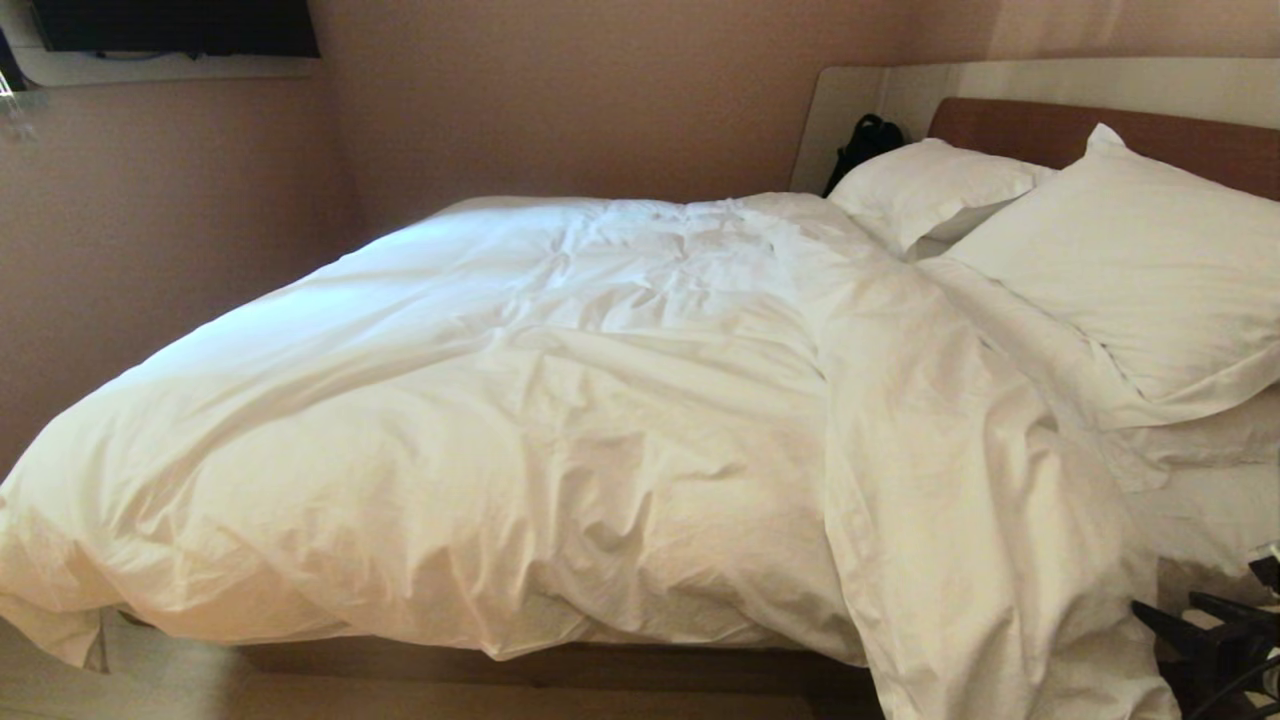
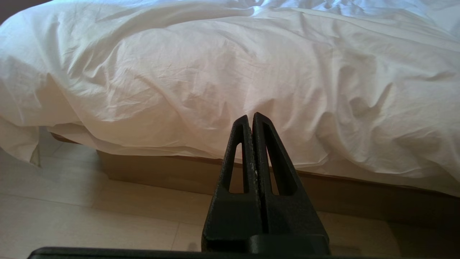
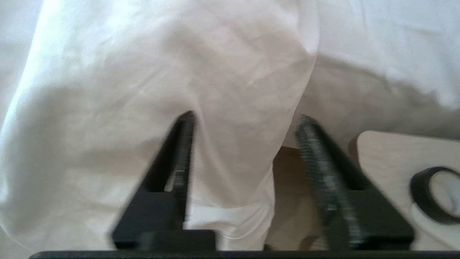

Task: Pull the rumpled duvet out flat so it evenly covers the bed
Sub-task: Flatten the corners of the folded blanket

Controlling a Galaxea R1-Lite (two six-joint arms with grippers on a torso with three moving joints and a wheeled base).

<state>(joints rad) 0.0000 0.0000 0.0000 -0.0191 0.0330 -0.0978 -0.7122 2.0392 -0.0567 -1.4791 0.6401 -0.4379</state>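
The puffy white duvet [image 1: 560, 420] lies rumpled across the bed [image 1: 560, 665], with its head-end edge bunched into a long fold [image 1: 950, 500] that hangs off the near side. My right gripper [image 3: 244, 118] is open at that hanging fold [image 3: 233, 162]. The cloth and its hem lie between the fingers, which stand apart. In the head view the gripper [image 1: 1200, 625] shows dark at the lower right corner. My left gripper [image 2: 250, 117] is shut and empty. It points at the duvet's side [image 2: 215, 72] above the brown bed base [image 2: 161, 169].
Two white pillows [image 1: 930, 185] [image 1: 1130, 260] lean on the brown headboard [image 1: 1000, 125], with bare sheet [image 1: 1210, 510] below them. A black bag [image 1: 865, 140] sits behind the far pillow. A pale wooden surface [image 3: 388, 158] with a black ring [image 3: 435, 196] on it is beside the right gripper.
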